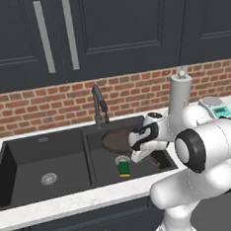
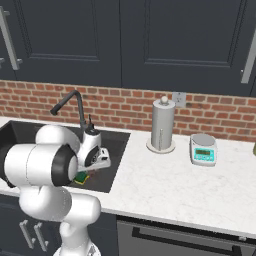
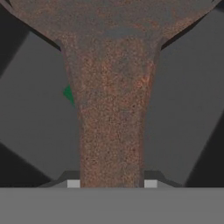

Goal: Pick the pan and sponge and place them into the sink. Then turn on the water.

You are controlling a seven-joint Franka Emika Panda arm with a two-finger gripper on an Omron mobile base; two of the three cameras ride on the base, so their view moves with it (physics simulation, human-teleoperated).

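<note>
The dark-brown pan (image 1: 114, 140) is held up over the floor of the right basin of the black sink (image 1: 25, 194), its handle pointing toward the front right. My gripper (image 1: 143, 154) is shut on that handle. In the hand view the rusty-brown pan (image 3: 112, 109) handle runs up between my fingertips (image 3: 73, 183), my gripper (image 3: 112, 183) closed tight against it. The green and yellow sponge (image 1: 124, 167) rests on the same basin's floor, just in front of the pan; a green corner of the sponge (image 3: 68, 93) peeks past the handle. The water is out of view.
The dark arched faucet (image 1: 101, 106) stands behind the divider between the basins. The left basin has a round metal drain (image 1: 48, 179). On the counter to the right stand a paper towel roll (image 2: 162, 125) and a small kitchen scale (image 2: 203, 149).
</note>
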